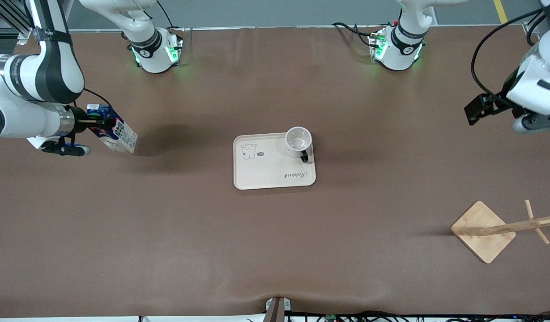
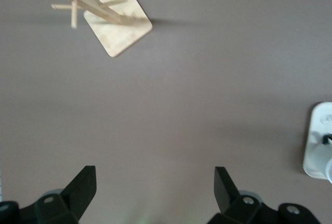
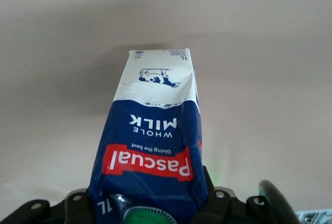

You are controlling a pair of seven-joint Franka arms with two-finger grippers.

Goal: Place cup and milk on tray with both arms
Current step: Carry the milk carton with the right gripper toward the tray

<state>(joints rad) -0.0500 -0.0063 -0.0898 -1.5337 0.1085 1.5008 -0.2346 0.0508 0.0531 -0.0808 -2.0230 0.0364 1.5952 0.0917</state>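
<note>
While the right tool (image 1: 105, 121) has its fingers closed on the milk (image 1: 116, 130) near the capped top, carton hangs tilted over the worktop (image 1: 275, 241) at the right arm's end, at abt 9 o'clock from the tray (image 1: 261, 172) and well apart from it. Right wrist view shows the green cap (image 3: 144, 218) down between the fingers, carton body sticking out unsupported.

Cup (image 1: 298, 142) already on tray, upright, at tray's 1–2 o'clock corner, handle pointing to 6 o'clock. Left tool (image 2: 155, 193) wide open, holding nothing, waiting up over the left arm's end of the worktop; wooden stand (image 1: 483, 230) sits at abt 4 o'clock from tray.

Risks, my read:
- Grip is high on a tall carton w/ long free end, so it could pivot or slip in the fingers during the carry, esp. on a quick swing.
- Tilted carton set down w/o being righted first could land on an edge and topple on tray.
- Free tray area lies at 9 o'clock from the cup; overshoot toward 3 o'clock could clip the cup or knock it off the corner.
- Squeeze near the gable may crush the carton.
</note>
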